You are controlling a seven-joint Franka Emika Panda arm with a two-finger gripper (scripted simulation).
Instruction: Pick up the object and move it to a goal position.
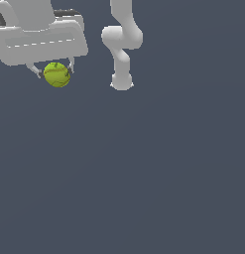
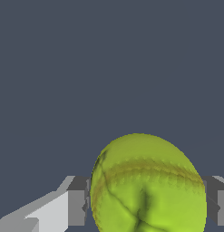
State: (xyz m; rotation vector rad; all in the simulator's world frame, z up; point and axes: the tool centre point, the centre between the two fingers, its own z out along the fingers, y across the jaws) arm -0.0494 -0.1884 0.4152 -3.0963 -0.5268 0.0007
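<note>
Flat grey-blue surface (image 1: 158, 188) fills both views, with no goal marker visible, while at the exterior view's upper left the white claw (image 1: 54, 73) sits clamped on the ball (image 1: 57, 75) — a round, narrow-pinched thing, so a jerky carry could roll it free.
</note>
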